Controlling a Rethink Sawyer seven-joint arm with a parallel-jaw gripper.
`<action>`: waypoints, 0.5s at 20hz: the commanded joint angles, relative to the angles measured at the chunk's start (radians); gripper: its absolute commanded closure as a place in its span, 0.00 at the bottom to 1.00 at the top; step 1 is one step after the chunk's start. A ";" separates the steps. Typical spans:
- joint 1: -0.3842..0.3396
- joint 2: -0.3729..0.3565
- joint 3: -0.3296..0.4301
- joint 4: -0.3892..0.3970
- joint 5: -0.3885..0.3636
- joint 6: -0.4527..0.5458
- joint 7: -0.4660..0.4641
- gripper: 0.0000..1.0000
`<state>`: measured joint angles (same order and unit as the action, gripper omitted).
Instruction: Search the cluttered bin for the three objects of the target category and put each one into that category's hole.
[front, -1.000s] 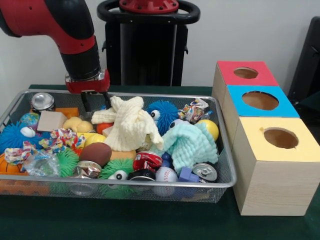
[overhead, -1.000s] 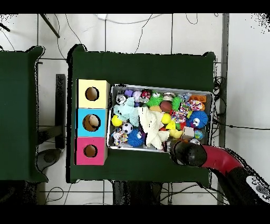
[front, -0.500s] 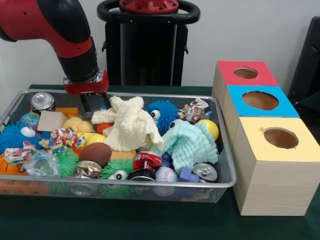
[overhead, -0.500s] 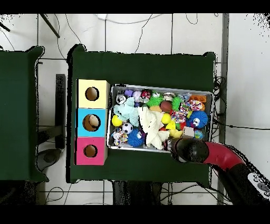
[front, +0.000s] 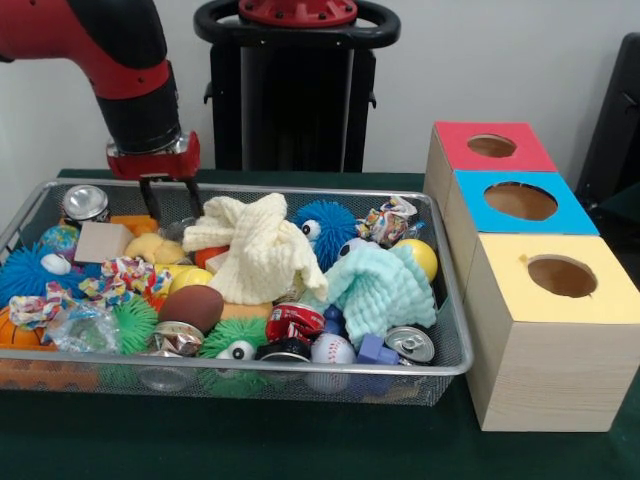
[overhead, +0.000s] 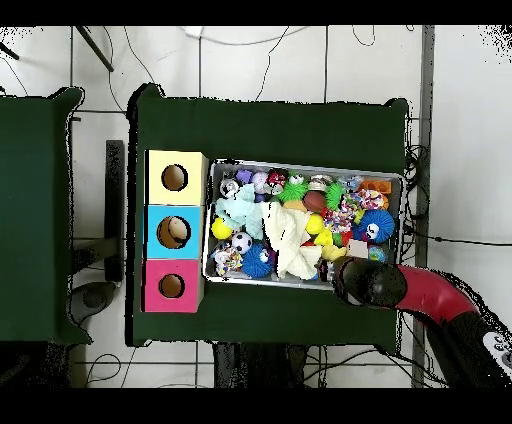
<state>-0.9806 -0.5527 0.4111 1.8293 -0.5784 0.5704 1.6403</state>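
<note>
My gripper hangs open over the far left part of the wire bin, its black fingers just above a yellow soft toy and holding nothing. To its right lies a cream knitted cloth. A mint cloth lies further right. A silver can stands in the far left corner, and a red can and another can lie near the front. In the overhead view the arm's black wrist covers the gripper at the bin's lower right edge.
Three boxes with round holes stand right of the bin: red, blue and yellow. The bin also holds spiky balls, a baseball, a brown football, wooden blocks and crumpled wrappers. Overhead, the boxes sit left of the bin.
The arm has shifted left along the bin's far edge in the front view, away from the cream cloth. The gripper stays open. Only the cream cloth in the bin has shifted, its folds changed.
</note>
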 joint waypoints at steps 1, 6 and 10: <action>0.010 -0.142 0.067 -0.024 0.001 0.080 -0.109 0.00; 0.015 -0.183 0.073 -0.020 0.026 0.123 -0.117 0.00; 0.020 -0.166 0.071 -0.030 0.015 0.110 -0.114 0.00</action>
<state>-0.9782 -0.6946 0.4109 1.8300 -0.5767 0.5762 1.6403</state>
